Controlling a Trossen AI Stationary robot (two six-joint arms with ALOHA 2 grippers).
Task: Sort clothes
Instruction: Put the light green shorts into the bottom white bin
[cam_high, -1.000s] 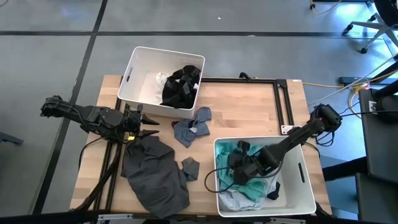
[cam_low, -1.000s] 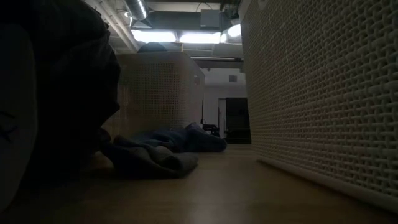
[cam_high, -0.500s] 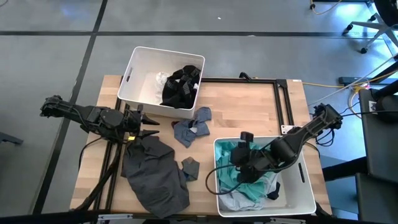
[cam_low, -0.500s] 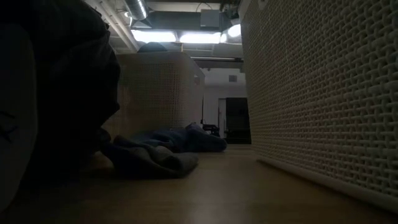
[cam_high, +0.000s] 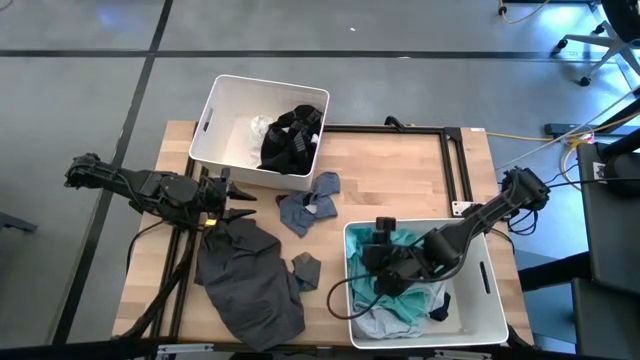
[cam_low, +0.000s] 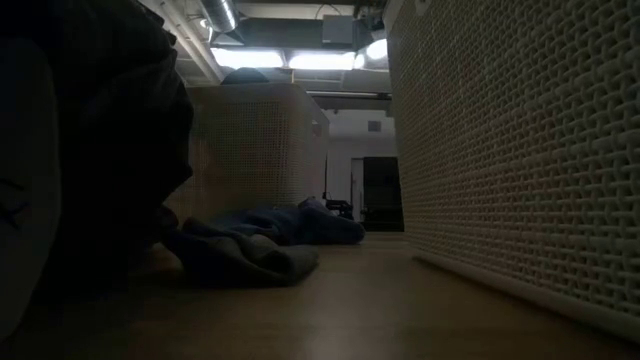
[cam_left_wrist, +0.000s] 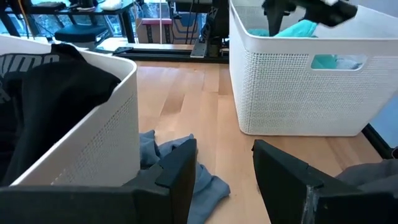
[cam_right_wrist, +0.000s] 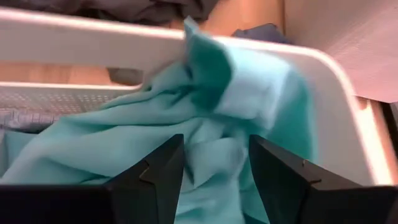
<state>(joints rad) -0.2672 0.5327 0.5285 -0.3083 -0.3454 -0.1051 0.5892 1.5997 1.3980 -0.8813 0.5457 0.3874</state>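
The clothes are spread over the table and two bins. A teal garment (cam_high: 402, 292) lies heaped in the near right bin (cam_high: 492, 300), over a pale grey-blue one (cam_high: 385, 322). My right gripper (cam_high: 375, 268) hangs open just above the teal garment (cam_right_wrist: 205, 112), and the cloth shows beyond its fingers, not between them. A dark grey garment (cam_high: 248, 282), a small sock (cam_high: 305, 268) and grey-blue pieces (cam_high: 308, 205) lie flat on the wood. Black clothes (cam_high: 292, 140) and a white lacy piece (cam_high: 260, 128) lie in the right part of the far bin (cam_high: 225, 120). My left gripper (cam_high: 238, 196) waits open at the table's left.
A black metal frame (cam_high: 455, 160) runs along the table's far right part, with bare wood (cam_high: 390, 180) inside it. The grey-blue pieces (cam_left_wrist: 186, 180) lie just ahead of my left gripper (cam_left_wrist: 224, 155), between the two bins. Cables trail over the floor at the right.
My right gripper has risen above the teal garment inside the near right bin and has rolled about its own line, drifting slightly toward the bin's left wall. The clothes on the table have stayed where they were.
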